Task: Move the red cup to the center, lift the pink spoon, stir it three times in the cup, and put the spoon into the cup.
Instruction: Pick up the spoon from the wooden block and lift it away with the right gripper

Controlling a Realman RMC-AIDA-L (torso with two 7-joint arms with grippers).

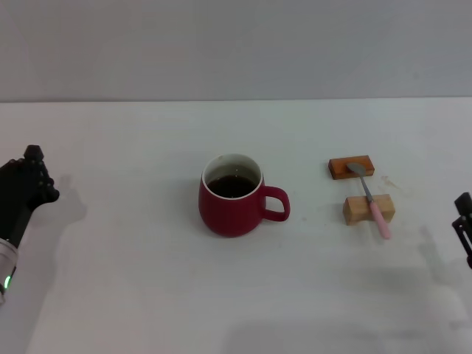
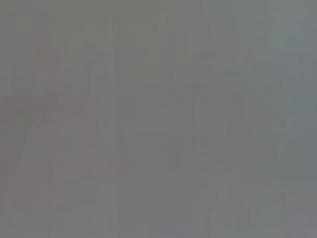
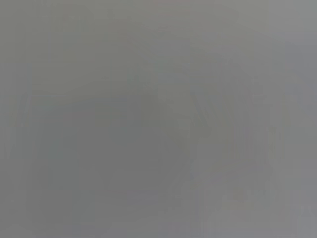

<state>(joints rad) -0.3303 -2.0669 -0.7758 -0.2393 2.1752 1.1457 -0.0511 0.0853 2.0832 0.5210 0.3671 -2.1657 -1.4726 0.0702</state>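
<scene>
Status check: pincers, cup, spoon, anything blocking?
Left pincer and right pincer at table edges, empty. Red cup centred, handle toward pink spoon, which rests across two wooden blocks. Path clear.

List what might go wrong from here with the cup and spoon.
1. The red cup holds dark liquid, so stirring could slop it onto the table.
2. The pink spoon bridges two wooden blocks; a clumsy grasp by the right gripper might knock it off.
</scene>
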